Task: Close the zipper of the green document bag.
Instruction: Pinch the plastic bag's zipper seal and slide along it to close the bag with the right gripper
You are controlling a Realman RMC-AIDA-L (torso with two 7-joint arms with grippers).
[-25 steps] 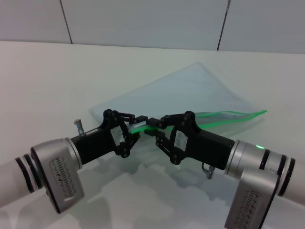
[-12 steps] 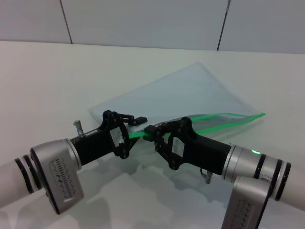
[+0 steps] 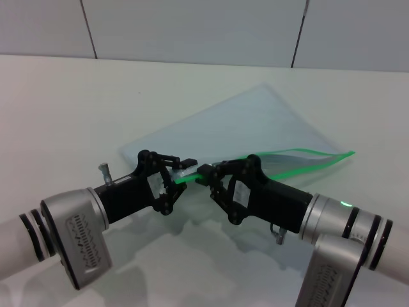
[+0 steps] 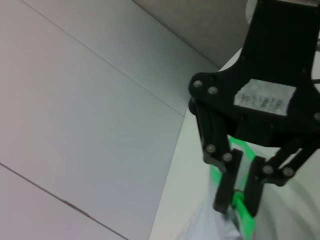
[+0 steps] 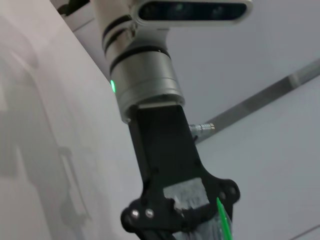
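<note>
The green document bag lies flat on the white table, a translucent pale pouch angled away to the right. Its zipper, a bright green strip, runs along the near edge, and the mouth gapes slightly toward the right end. My left gripper is shut on the bag's near-left end. Close beside it, my right gripper is shut on the zipper. In the left wrist view the right gripper pinches the green zipper between its fingers. The slider itself is hidden by the fingers.
The white table stretches wide to the left and behind the bag. A grey panelled wall rises at its far edge. The right wrist view shows my left arm's wrist and a sliver of zipper.
The right gripper first shifted left and down toward the left gripper, then edged slightly back to the right. The zipper's near end lifted a little. The left gripper barely moved.
</note>
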